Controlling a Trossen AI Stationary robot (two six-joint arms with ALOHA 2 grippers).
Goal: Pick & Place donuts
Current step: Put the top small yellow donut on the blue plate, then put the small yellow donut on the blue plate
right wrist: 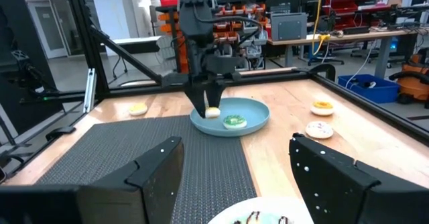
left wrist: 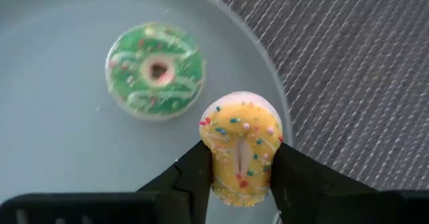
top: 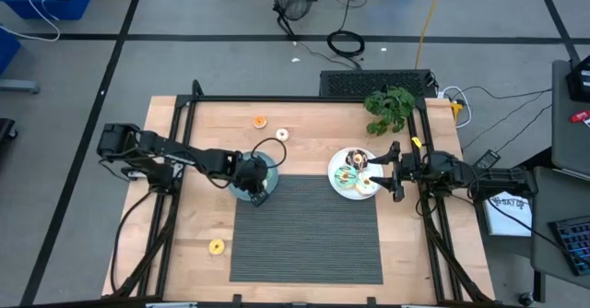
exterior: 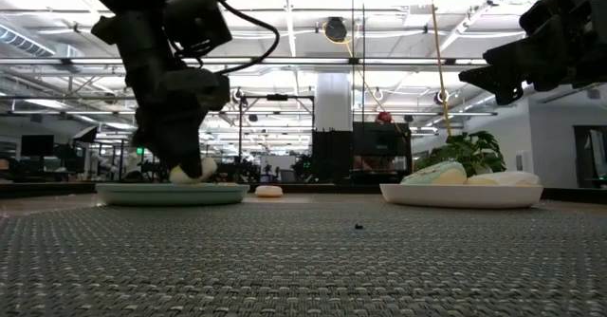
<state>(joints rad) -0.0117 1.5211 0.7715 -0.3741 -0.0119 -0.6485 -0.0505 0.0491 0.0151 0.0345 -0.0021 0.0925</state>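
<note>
Where the wooden table point(top: 304, 114) is covered by the dark ribbed mat point(top: 309, 234), two plates sit at the mat's far edge, well apart: a teal plate point(top: 241, 186) on the left arm's side and a white plate point(top: 336, 171) on the right arm's side. A green plant point(top: 391, 108) stands at the far right of the table.

The left gripper point(left wrist: 240, 177) hangs over the teal plate near its rim, its fingers point(left wrist: 194, 174) pinched narrowly on a yellow donut with sprinkles point(left wrist: 241, 147), which is squeezed between them. Whether this donut touches the plate surface cannot be told. A green donut with white stripes point(left wrist: 155, 70) lies flat on the same plate, just beside the held one.

The right gripper point(top: 395, 171) hovers at the right edge of the white plate, its fingers point(right wrist: 157, 167) spread wide and holding nothing. Several donuts point(top: 355, 170) lie heaped on the white plate, among them a mint one point(exterior: 434, 173) and a pale one point(exterior: 503, 178).

Three donuts lie loose on the bare wood: an orange one point(top: 260, 121) and a white one point(top: 281, 135) beyond the teal plate, near each other, and a yellow one point(top: 216, 246) on the near left, beside the mat.
</note>
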